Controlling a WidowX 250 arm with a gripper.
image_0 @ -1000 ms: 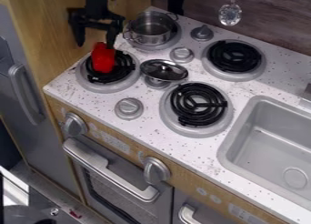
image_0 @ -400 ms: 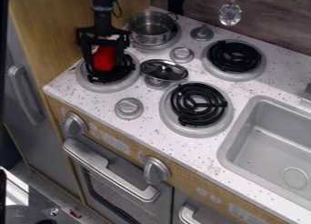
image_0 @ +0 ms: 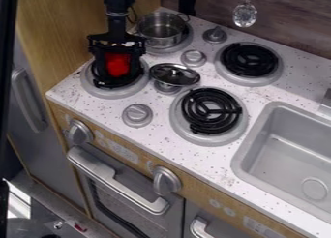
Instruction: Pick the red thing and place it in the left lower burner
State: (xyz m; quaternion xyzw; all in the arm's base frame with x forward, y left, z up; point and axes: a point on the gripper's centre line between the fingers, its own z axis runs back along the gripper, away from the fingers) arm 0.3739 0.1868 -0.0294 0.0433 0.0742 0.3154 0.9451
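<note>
My gripper [image_0: 117, 70] is lowered over the left burner [image_0: 96, 91], with one finger on each side of the red thing [image_0: 117, 64]. The fingers stand wide apart; whether either touches the red thing I cannot tell. The red thing sits upright at that burner's black coil, its upper part partly behind the gripper's frame. Nearer the front edge, to the right, is another burner [image_0: 210, 111] with a bare black coil.
A steel pot [image_0: 161, 31] stands close behind the gripper on the back left burner. A small lidded pan [image_0: 174, 76] is just in front of it. Further right are the back right burner [image_0: 249, 59] and the sink [image_0: 284, 150]; a wooden wall [image_0: 61, 34] borders the left.
The gripper has come down and slightly right, from behind the red thing to around it. The red thing looks nearly unmoved, perhaps shifted a little right.
</note>
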